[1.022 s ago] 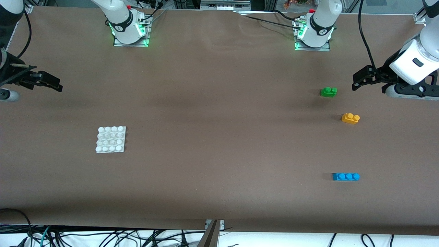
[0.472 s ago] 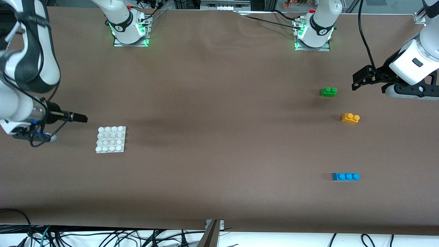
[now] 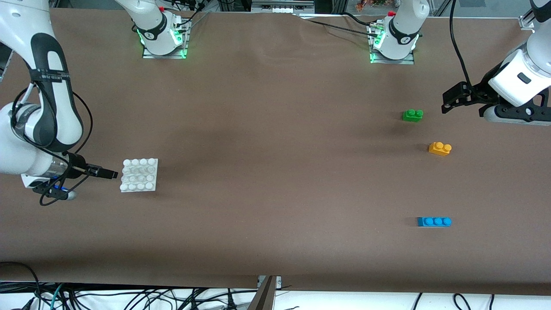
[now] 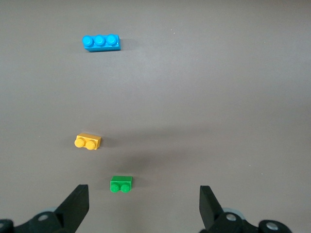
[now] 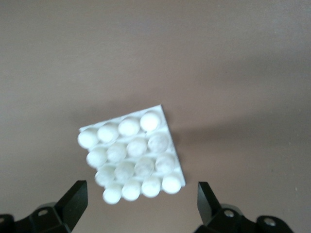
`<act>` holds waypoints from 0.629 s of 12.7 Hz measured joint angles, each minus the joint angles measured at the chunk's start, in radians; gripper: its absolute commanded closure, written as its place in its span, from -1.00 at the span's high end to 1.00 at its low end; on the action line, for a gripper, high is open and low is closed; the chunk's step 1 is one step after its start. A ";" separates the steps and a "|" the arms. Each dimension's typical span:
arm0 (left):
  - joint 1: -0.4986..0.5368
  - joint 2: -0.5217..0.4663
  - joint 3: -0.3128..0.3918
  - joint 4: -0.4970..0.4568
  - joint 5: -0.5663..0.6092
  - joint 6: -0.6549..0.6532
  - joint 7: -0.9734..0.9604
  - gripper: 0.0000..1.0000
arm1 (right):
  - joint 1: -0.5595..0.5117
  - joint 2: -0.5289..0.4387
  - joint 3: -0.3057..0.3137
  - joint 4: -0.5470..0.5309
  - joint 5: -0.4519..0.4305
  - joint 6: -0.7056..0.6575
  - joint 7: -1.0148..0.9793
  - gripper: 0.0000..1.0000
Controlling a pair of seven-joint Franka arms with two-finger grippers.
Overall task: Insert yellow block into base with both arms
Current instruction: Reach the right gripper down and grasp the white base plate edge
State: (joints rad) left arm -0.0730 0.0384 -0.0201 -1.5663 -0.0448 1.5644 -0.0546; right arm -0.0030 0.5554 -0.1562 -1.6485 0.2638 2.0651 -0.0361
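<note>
Both my claws are spread wide, holding nothing. From the front, my right gripper (image 3: 112,174) sits just beside the base (image 3: 139,175), a white square plate of sixteen studs; my left gripper (image 3: 448,102) waits above the table near the green brick (image 3: 412,115). Nearer the camera lie the yellow block (image 3: 439,148), then the blue brick (image 3: 434,221).

Left wrist: the yellow block (image 4: 88,141) shows two round studs, between green (image 4: 121,184) and blue (image 4: 101,42).

Right wrist: the base (image 5: 131,154) lies skewed between my fingers (image 5: 74,200).

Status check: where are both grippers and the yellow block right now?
Right gripper open, beside the base. Left gripper open, waiting near the green brick. Yellow block untouched on the table, far from the base. Nothing blocking.
</note>
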 measured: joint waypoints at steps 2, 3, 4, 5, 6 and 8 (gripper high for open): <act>0.000 0.000 0.000 0.000 0.000 0.000 0.000 1.00 | -0.004 0.043 0.000 0.000 0.061 0.011 -0.066 1.00; 0.000 0.000 0.000 0.000 0.000 0.000 0.000 1.00 | -0.006 0.063 0.000 0.000 0.077 0.012 -0.108 1.00; 0.000 0.000 0.000 0.000 0.000 0.000 0.000 1.00 | -0.010 0.081 0.000 0.000 0.083 0.013 -0.139 1.00; 0.000 0.000 0.000 0.000 0.000 0.000 0.000 1.00 | -0.017 0.097 0.000 0.000 0.086 0.015 -0.165 1.00; 0.000 0.000 0.000 0.000 0.000 0.000 0.000 1.00 | -0.024 0.110 0.000 0.000 0.092 0.016 -0.187 1.00; 0.000 0.000 0.000 0.000 0.000 0.000 0.000 1.00 | -0.034 0.133 0.000 0.000 0.123 0.017 -0.213 1.00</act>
State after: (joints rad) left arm -0.0728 0.0384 -0.0203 -1.5662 -0.0448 1.5644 -0.0546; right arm -0.0374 0.6879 -0.1565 -1.6488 0.3871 2.0817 -0.2488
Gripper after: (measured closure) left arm 0.000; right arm 0.000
